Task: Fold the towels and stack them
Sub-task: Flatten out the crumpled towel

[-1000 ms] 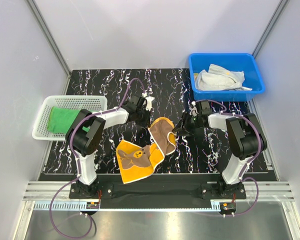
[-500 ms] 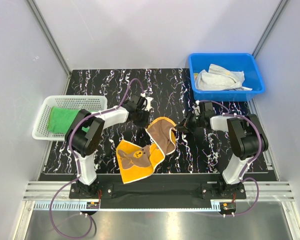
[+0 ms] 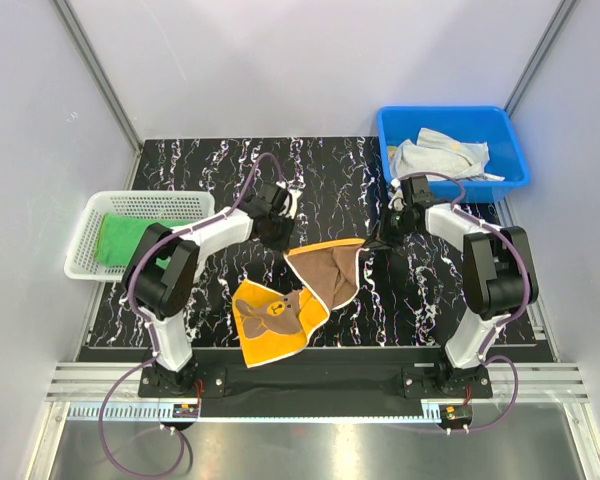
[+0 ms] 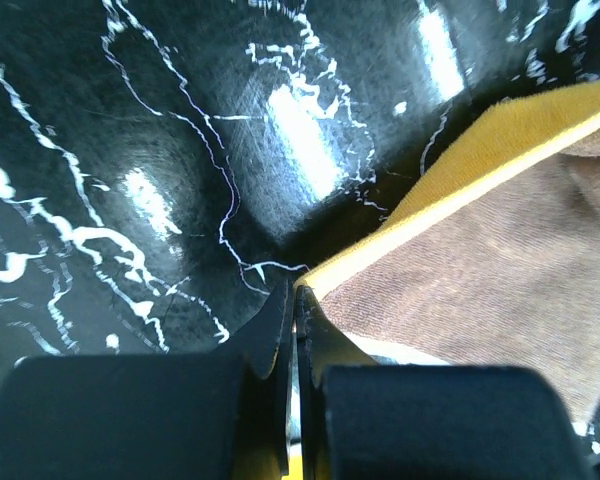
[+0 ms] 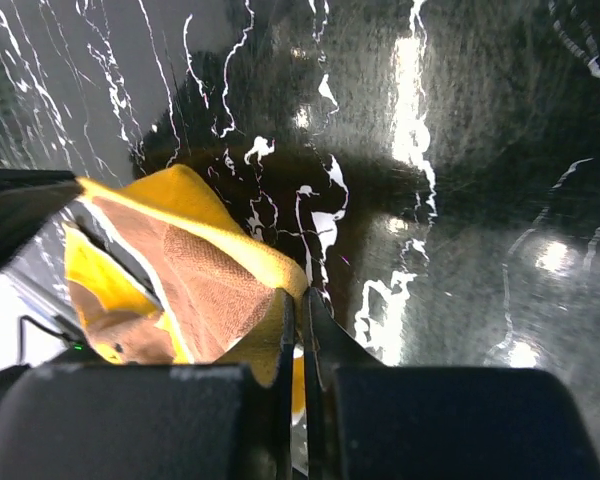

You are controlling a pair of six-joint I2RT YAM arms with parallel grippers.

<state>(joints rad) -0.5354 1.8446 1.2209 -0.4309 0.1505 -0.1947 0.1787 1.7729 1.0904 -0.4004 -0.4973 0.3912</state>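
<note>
An orange-yellow towel with a brown bear point(image 3: 285, 300) lies at the table's front middle, its far edge lifted and stretched between both arms. My left gripper point(image 3: 287, 246) is shut on the left corner of that edge; the yellow hem runs from its closed fingertips point(image 4: 298, 300). My right gripper point(image 3: 372, 243) is shut on the right corner point(image 5: 302, 292), the yellow and brown cloth point(image 5: 195, 270) hanging to its left. A plain green towel point(image 3: 125, 240) lies in the white basket. Pale towels point(image 3: 438, 157) sit bunched in the blue bin.
The white mesh basket point(image 3: 92, 215) stands at the left edge of the black marbled table point(image 3: 210, 170). The blue bin point(image 3: 395, 125) stands at the back right. Grey walls close in both sides and the back.
My right gripper shut on the towel's right corner and moved up and to the right. The far edge, folded over before, now stretches out between both grippers. The left gripper barely moved.
</note>
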